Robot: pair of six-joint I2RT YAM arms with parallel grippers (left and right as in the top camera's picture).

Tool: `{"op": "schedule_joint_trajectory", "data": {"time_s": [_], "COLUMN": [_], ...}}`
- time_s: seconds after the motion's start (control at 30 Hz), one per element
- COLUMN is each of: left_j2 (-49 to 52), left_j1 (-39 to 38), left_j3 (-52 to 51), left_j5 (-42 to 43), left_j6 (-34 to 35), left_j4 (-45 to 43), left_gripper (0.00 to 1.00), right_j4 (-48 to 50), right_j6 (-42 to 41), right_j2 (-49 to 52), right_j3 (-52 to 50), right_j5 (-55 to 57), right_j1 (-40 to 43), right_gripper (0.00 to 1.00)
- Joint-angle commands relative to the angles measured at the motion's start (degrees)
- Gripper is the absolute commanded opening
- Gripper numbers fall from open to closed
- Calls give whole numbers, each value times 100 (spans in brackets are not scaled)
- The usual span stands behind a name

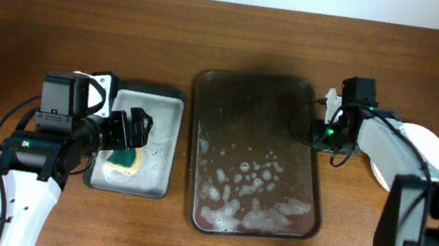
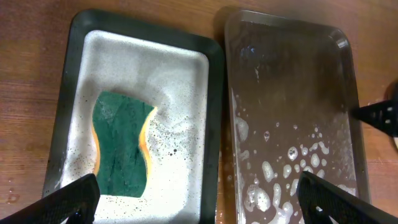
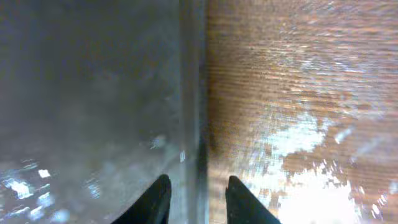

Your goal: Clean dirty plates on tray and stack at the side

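Observation:
The dark brown tray (image 1: 257, 111) lies mid-table, wet, with soap foam (image 1: 252, 196) over its near half and no plates on it. White plates (image 1: 434, 150) rest on the table at the right, partly hidden behind my right arm. My right gripper (image 1: 318, 132) is at the tray's right rim. In the right wrist view its fingers (image 3: 163, 199) stand one on each side of the rim (image 3: 198, 124), with a gap to each. My left gripper (image 2: 196, 186) hangs wide open over the grey metal tray (image 2: 214, 124), holding nothing.
A green and yellow sponge (image 2: 121, 152) lies in the grey metal tray (image 1: 166, 96), among suds, left of the brown tray (image 2: 292, 81). Bare wooden table surrounds both trays. The table's far edge runs along the top of the overhead view.

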State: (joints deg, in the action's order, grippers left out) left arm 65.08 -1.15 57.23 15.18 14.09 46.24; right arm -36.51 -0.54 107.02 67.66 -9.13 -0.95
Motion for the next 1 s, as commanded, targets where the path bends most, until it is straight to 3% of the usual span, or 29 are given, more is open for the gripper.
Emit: {"op": "schedule_joint_trajectory", "data": {"time_s": [0.0, 0.13, 0.23, 0.37, 0.5, 0.63, 0.77, 0.97], "left_j2": [-33, -33, -33, -33, -33, -33, -33, -33], "left_j1": [20, 20, 20, 20, 20, 20, 20, 20], "left_j3": [90, 90, 90, 90, 90, 90, 90, 90], "left_j5": [-17, -17, -17, -17, -17, -17, -17, -17], "left_j6": [-52, -52, -52, -52, -52, -52, -52, -52], "left_j4": [-9, -9, -9, -9, -9, -9, -9, -9], "left_gripper": [99, 99, 99, 99, 99, 99, 100, 99], "right_j4": [-240, -826, -815, 221, 1388, 2393, 2778, 2857], "right_j6": [-363, -573, -1279, -2824, -3195, -3550, -3792, -3783], "right_j2": [-876, -1652, -1698, -1145, -446, 295, 671, 756], "right_j3": [20, 17, 13, 11, 11, 11, 11, 15], "right_j5": [-503, -1298, -1307, -503, -260, -216, -214, -219], "right_j1": [-140, -870, -1858, -3357, -4030, -4385, -4419, -4419], "right_gripper": [33, 31, 28, 24, 25, 25, 24, 5]}}
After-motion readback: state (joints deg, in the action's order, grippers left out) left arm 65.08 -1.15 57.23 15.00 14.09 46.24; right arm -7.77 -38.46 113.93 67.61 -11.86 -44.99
